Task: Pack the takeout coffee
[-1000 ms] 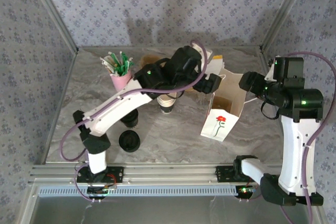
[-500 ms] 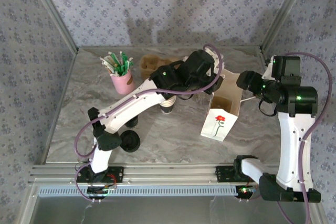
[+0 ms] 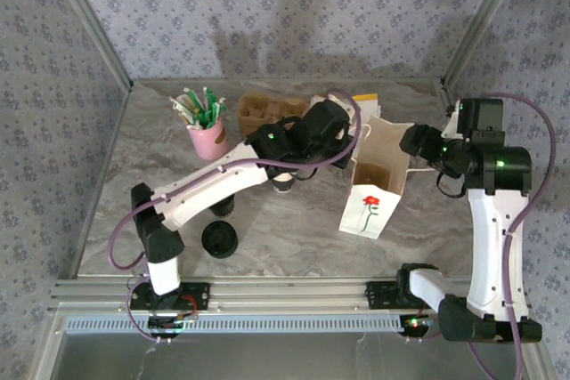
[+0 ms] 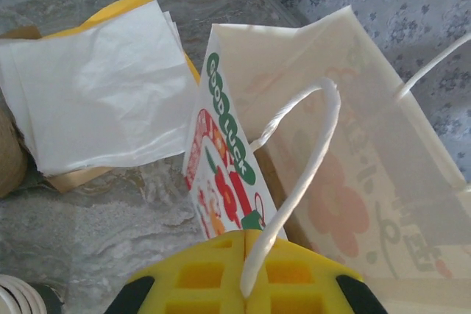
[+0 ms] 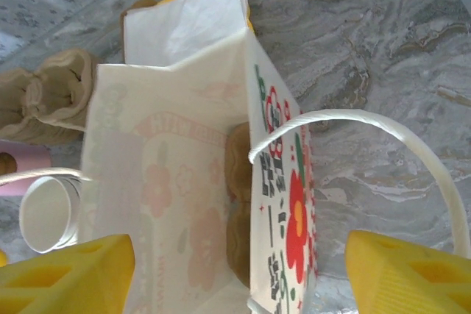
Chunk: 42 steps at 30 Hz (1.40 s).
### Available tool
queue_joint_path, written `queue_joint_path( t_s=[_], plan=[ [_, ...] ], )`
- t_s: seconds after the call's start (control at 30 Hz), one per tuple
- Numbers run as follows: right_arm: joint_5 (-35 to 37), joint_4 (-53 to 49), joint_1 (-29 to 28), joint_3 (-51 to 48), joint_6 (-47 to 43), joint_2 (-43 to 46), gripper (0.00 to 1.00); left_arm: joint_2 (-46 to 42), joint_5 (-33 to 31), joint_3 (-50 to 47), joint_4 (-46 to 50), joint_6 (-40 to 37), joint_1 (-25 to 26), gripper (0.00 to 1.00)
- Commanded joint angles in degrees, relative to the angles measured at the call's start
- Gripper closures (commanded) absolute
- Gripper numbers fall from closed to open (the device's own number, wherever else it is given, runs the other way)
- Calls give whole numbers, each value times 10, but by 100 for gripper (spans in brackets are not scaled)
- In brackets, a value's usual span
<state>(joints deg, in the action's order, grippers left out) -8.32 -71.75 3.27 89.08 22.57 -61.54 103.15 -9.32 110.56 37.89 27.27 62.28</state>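
Meanwhile, over the marble table [image 3: 294, 220], my left gripper [image 4: 245, 246] is pinched together on the white cord handle [image 4: 313, 145] at the left side of the flowered paper bag [image 3: 367, 206], the cord running straight between the yellow pads. My right gripper [image 5: 235, 276] hangs over the bag's right side with its fingers spread wide, the other handle [image 5: 368, 126] arcing between them and nothing clamped. Brown cardboard [image 5: 239, 204] sits inside the bag. The takeout coffee [image 3: 223, 206] stands on the table well to the left of the bag (half hidden under my left arm), just beyond a loose black lid [image 3: 219, 239]. A stack of white cups [image 3: 283, 181] stands between coffee and bag.
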Motion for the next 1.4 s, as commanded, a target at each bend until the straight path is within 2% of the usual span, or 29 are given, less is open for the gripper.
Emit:
queue_joint_path(
  t_s=[0.0, 0.4, 0.47, 0.57, 0.77, 0.8, 0.87, 1.03, 1.17, 1.37],
  plan=[
    [9, 8, 7, -19, -15, 9, 23, -28, 46, -42, -54, 59, -18, 100],
    [1, 25, 17, -58, -12, 12, 23, -36, 131, -127, -122, 152, -47, 100],
    [1, 25, 18, -57, -13, 12, 23, -36, 139, -128, -127, 158, -50, 96],
    [1, 25, 19, -51, -14, 11, 23, -38, 144, -113, -122, 147, -50, 80],
    [-9, 27, 19, -44, -14, 8, 23, -23, 141, -17, -60, 77, -50, 54],
    [-12, 27, 19, -43, -14, 7, 23, -16, 138, 5, -42, 60, -49, 47],
    [-17, 29, 19, -42, -11, 6, 23, 1, 130, 53, -4, 24, -50, 40],
    [-22, 29, 19, -38, -12, 6, 23, 40, 112, 136, 69, -34, -50, 39],
    [-23, 29, 17, -34, -13, 6, 23, 73, 121, 195, 102, -69, -47, 39],
    [-28, 31, 17, -32, -9, 6, 23, 161, 138, 340, 200, -146, -44, 40]
  ],
)
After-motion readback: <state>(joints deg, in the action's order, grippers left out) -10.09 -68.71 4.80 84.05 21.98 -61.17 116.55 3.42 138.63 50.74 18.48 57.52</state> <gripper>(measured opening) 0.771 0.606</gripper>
